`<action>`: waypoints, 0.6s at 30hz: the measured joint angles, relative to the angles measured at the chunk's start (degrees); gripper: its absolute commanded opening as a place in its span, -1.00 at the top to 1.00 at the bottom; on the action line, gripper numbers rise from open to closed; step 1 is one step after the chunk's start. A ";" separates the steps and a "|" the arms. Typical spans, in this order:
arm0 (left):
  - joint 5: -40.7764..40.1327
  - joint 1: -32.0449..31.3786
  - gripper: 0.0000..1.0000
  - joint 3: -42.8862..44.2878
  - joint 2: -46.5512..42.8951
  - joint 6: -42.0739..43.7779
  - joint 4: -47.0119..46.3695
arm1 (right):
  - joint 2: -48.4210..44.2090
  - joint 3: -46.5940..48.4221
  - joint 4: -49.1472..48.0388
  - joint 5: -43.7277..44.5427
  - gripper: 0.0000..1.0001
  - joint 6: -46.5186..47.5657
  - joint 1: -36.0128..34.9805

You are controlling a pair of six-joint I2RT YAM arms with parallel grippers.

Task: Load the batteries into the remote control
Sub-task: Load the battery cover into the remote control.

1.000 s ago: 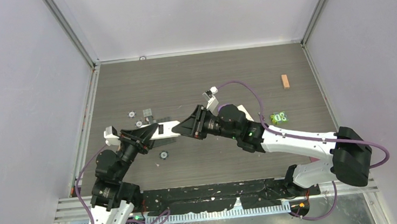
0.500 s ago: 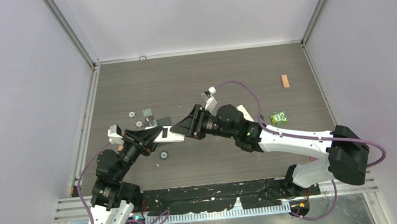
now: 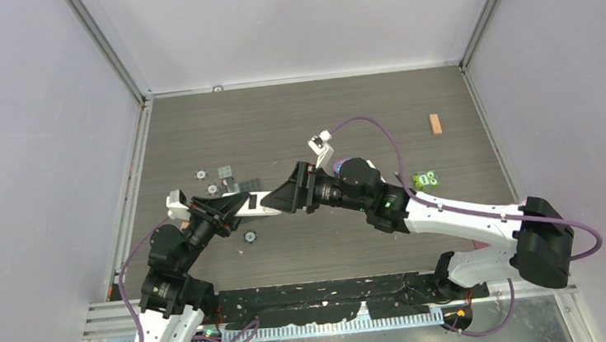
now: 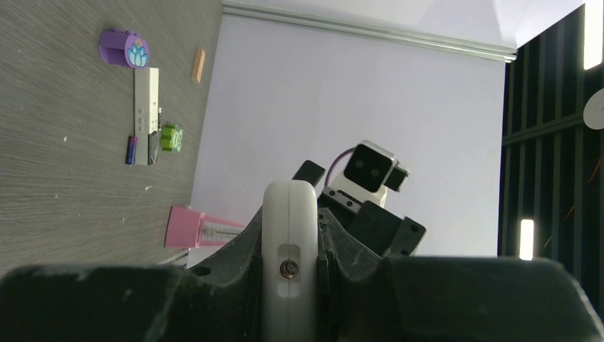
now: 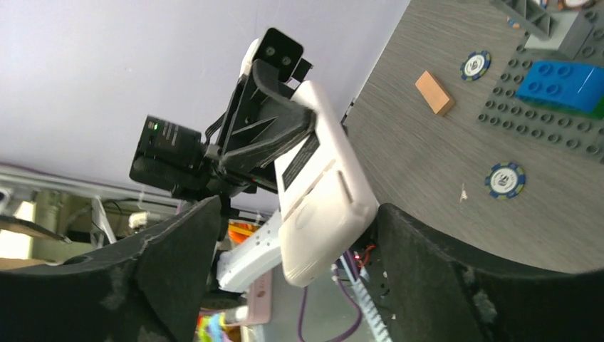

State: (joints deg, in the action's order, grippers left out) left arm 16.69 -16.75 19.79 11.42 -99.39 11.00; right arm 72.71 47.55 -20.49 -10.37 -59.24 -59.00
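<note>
My left gripper [image 3: 225, 211] [image 4: 290, 214] is shut on a wider white remote [image 3: 257, 201] [image 4: 290, 235] [image 5: 320, 178], held off the table with its labelled back towards the right wrist camera. My right gripper [image 3: 289, 197] [image 5: 298, 210] is open, its jaws either side of that remote's free end; one finger [image 5: 413, 242] is at the remote's corner, the other stands apart. The long narrow white remote control [image 4: 146, 100] with a black end lies far off on the table. A blue-purple battery [image 4: 132, 149] lies beside it. Both are hidden in the top view.
Grey brick plates [image 3: 230, 177] with a blue brick [image 5: 559, 85] and poker chips [image 3: 249, 236] [image 5: 506, 179] lie under the grippers. A tan block [image 3: 435, 124], green pieces [image 3: 425, 179], a purple toy [image 4: 125, 50] and a pink object [image 4: 196, 228] sit to the right.
My right gripper has opened wide around the end of the held white remote, and its arm has shifted slightly. The left gripper keeps its hold.
</note>
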 measured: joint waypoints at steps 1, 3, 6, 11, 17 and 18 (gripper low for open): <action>0.02 0.00 1.00 0.00 0.28 0.00 0.00 | -0.55 0.00 0.20 -0.17 -0.82 1.40 0.02; 0.04 0.00 1.00 0.02 0.63 0.00 0.00 | -1.88 0.00 0.63 -0.37 -0.88 4.63 0.22; 0.15 0.00 1.00 0.02 0.68 -0.17 -0.48 | -4.09 0.00 1.84 -0.46 -0.94 10.38 0.33; 0.72 0.00 1.00 0.04 0.70 -0.20 -0.81 | -6.78 0.02 3.48 -0.44 -0.97 22.91 0.37; 2.21 0.00 1.00 0.28 0.96 -0.13 -1.38 | -7.08 0.02 5.18 -2.25 -0.99 37.53 0.52; 2.49 0.00 1.00 0.35 1.07 -0.11 -1.42 | -7.06 0.04 5.40 -3.08 -0.99 39.54 0.55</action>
State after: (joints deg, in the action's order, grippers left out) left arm 19.18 -16.75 20.14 12.49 -99.50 9.58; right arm 65.65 47.59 -15.09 -13.45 -19.70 -58.46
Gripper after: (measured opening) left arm 0.231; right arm 0.993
